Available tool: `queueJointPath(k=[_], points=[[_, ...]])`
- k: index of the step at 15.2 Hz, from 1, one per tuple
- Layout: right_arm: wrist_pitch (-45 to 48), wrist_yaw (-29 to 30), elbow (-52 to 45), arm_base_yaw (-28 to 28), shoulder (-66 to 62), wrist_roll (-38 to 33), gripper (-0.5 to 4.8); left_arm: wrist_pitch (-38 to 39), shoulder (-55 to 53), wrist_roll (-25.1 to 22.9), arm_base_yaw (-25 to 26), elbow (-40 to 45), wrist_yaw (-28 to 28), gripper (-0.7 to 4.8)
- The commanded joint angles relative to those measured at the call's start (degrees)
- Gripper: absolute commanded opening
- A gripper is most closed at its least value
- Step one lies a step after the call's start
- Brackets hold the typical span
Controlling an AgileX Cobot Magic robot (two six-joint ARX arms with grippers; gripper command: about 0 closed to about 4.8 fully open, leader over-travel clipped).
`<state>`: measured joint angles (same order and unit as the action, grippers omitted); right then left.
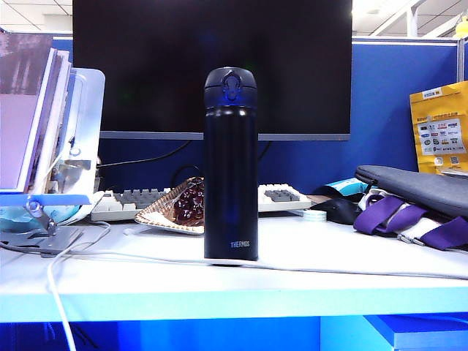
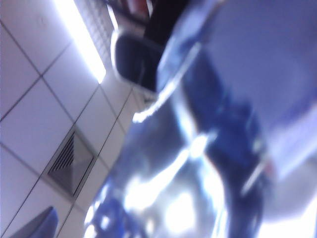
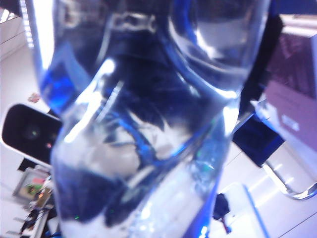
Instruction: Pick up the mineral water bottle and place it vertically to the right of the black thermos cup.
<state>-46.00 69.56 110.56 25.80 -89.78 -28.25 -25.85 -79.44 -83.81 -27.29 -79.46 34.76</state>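
Observation:
The black thermos cup (image 1: 230, 168) stands upright mid-table in the exterior view, and neither arm nor the bottle shows there. Seen from the right wrist, the clear mineral water bottle (image 3: 148, 124) fills the picture right at the jaws with its wall pinched in. My right gripper is shut on it, its fingers hidden behind the plastic. From the left wrist, the same bottle (image 2: 198, 173) looms blurred and very close under the ceiling panels. My left gripper stands wide beside it, and one fingertip shows at the lower left corner.
Behind the thermos are a dark monitor (image 1: 212, 66), a keyboard (image 1: 131, 201) and a plate of dark fruit (image 1: 179, 208). A book stand (image 1: 51, 131) stands at the left. At the right lie a grey bag with purple straps (image 1: 417, 205) and a mouse (image 1: 336, 210). A white cable (image 1: 146, 256) crosses the front.

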Motion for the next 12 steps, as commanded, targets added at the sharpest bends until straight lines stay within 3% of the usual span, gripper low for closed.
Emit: queueJointPath(k=[1, 3, 6, 8, 9, 10, 12], points=[[3.0, 4.0, 0.6, 0.2, 0.4, -2.2, 1.49, 1.4, 0.2, -0.4, -2.6, -0.3, 4.5, 4.79], [3.4, 4.1, 0.6, 0.2, 0.4, -2.4, 1.49, 2.1, 0.2, -0.4, -4.3, -0.3, 3.4, 4.65], [3.4, 4.2, 0.6, 0.2, 0.4, -2.7, 1.49, 1.5, 0.2, -0.4, -4.3, -0.3, 1.6, 2.4], [3.4, 4.1, 0.6, 0.2, 0.4, -2.6, 1.49, 0.6, 0.2, -0.4, -4.3, -0.3, 0.3, 2.23], [3.5, 4.1, 0.6, 0.2, 0.4, -2.7, 1.5, 0.0, 0.2, -0.4, -4.3, -0.3, -0.2, 0.96], [3.5, 4.1, 0.6, 0.2, 0.4, -2.6, 1.8, -0.1, 0.2, -0.4, -4.3, -0.3, -0.7, 0.46], [4.5, 4.2, 0.6, 0.2, 0.4, -2.6, 4.51, 0.0, 0.2, -0.2, -4.3, -0.3, -1.2, 0.14]])
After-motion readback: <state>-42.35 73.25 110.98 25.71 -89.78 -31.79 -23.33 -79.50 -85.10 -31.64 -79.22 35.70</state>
